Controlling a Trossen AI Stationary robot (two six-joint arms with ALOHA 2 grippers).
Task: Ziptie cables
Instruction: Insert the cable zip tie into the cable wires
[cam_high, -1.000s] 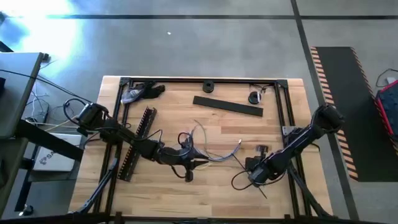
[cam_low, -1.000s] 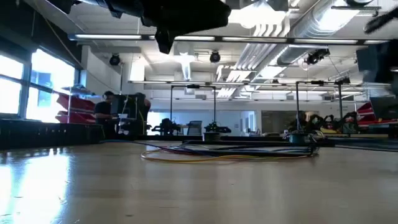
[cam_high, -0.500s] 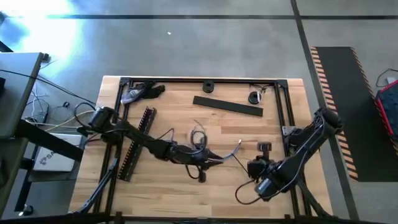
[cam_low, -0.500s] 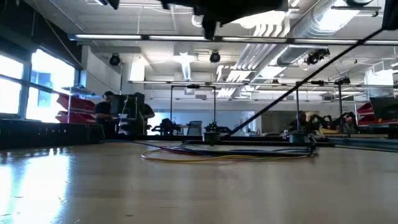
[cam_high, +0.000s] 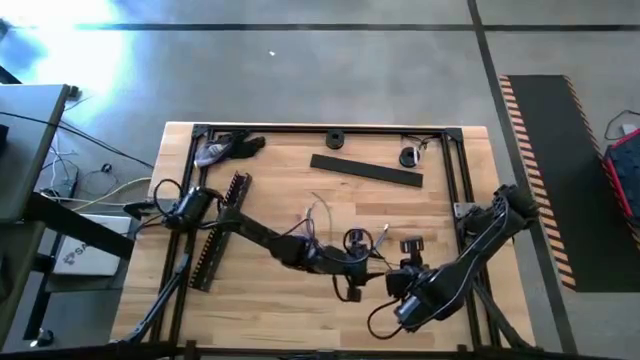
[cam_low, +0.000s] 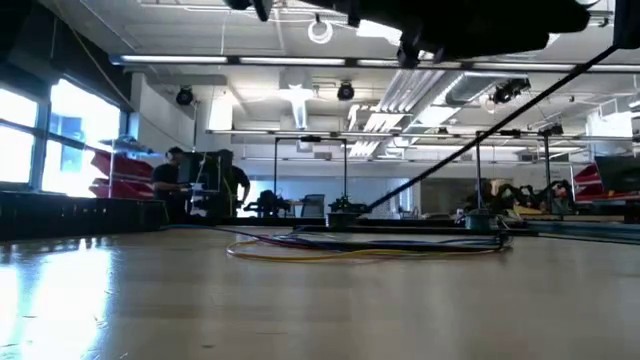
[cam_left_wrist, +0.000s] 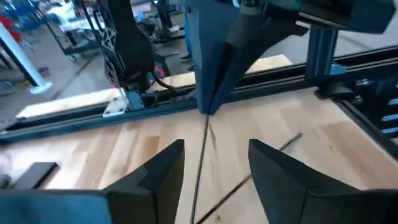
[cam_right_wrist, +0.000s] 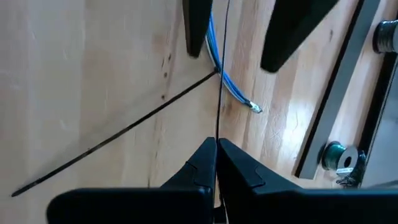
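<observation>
A thin black zip tie (cam_right_wrist: 219, 93) is held by my right gripper (cam_right_wrist: 216, 143), which is shut on it near the table's middle right (cam_high: 398, 275). The tie runs out toward my left gripper (cam_left_wrist: 216, 144), also seen in the high view (cam_high: 352, 272). That gripper is open, and its fingers stand on either side of the tie (cam_left_wrist: 202, 168) without touching it. The cables (cam_high: 325, 218) lie loose on the table just beyond both grippers. A blue strand (cam_right_wrist: 231, 87) lies under the tie, and the low view shows the cables (cam_low: 370, 247) as a flat bundle. My right gripper pinches the zip tie between its two fingertips at one end of the strip (cam_right_wrist: 217, 134). The strip runs straight on from the fingers, along them, toward the table's left. It looks lifted clear of the wood.
A second black zip tie (cam_right_wrist: 112, 144) lies slanting on the table. Black slotted strips (cam_high: 218, 232) lie at the left and a flat black bar (cam_high: 366, 171) at the far side. Black frame rails (cam_high: 455, 170) border the table, with a green spool (cam_right_wrist: 336, 154) beside one.
My left gripper has moved toward the table's right edge, past the cables, until its open fingers stand around the zip tie. My right arm has swung toward the near edge and turned, bringing the zip tie round toward my left gripper.
</observation>
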